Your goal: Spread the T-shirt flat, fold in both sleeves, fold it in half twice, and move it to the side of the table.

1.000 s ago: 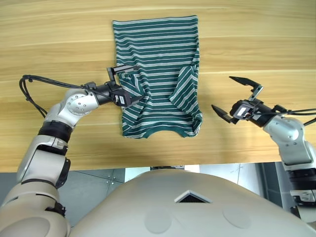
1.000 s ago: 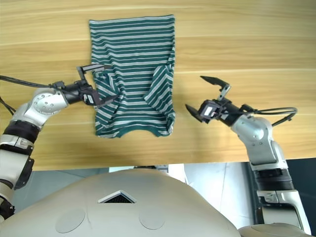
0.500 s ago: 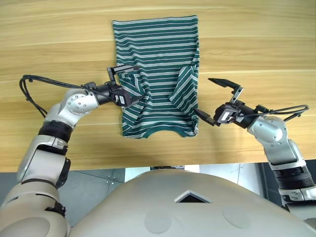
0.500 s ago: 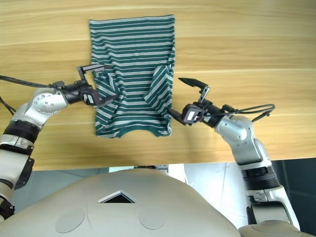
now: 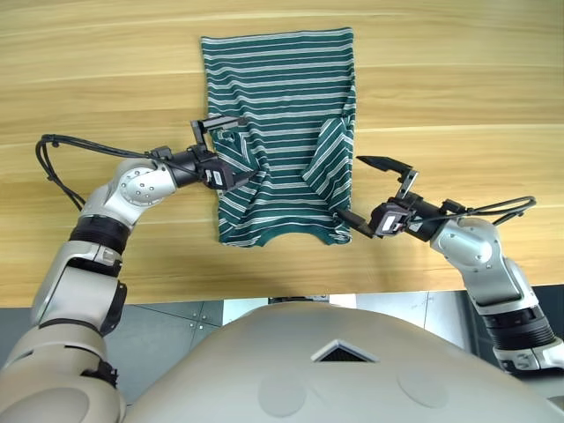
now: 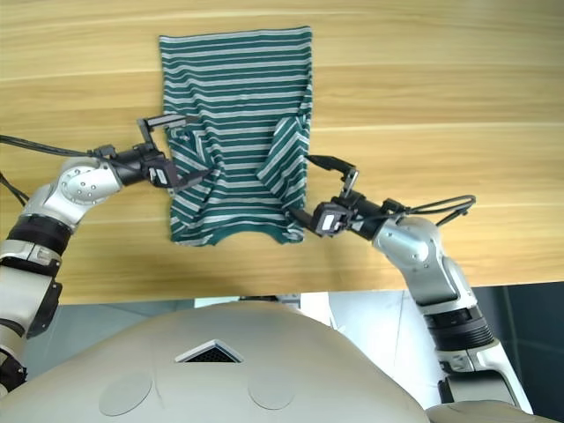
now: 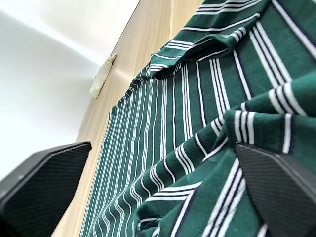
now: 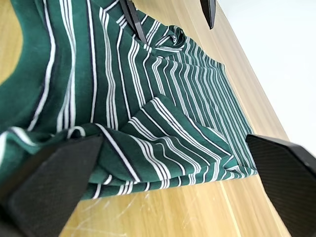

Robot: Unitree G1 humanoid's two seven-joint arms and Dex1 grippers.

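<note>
A green T-shirt (image 5: pixel 282 106) with white stripes lies on the wooden table (image 5: pixel 458 88), both sleeves folded inward and the collar toward me. My left gripper (image 5: pixel 226 152) is open at the shirt's left edge, both fingers over the fabric, which bunches a little there (image 7: pixel 197 98). My right gripper (image 5: pixel 370 191) is open at the near right corner of the shirt. Its nearer finger (image 8: pixel 54 182) touches the rumpled shoulder fabric (image 8: pixel 123 74). Its farther finger (image 8: pixel 286 168) hangs over bare wood.
Bare wood stretches wide to the left and right of the shirt and beyond its hem. The table's near edge (image 5: pixel 176 300) runs just below the collar, with the floor past it. Cables trail from both wrists.
My right arm has swung left from the open table to the shirt's near right corner, still open. The left gripper has not moved; the shirt's near right corner has been pushed inward a little.
</note>
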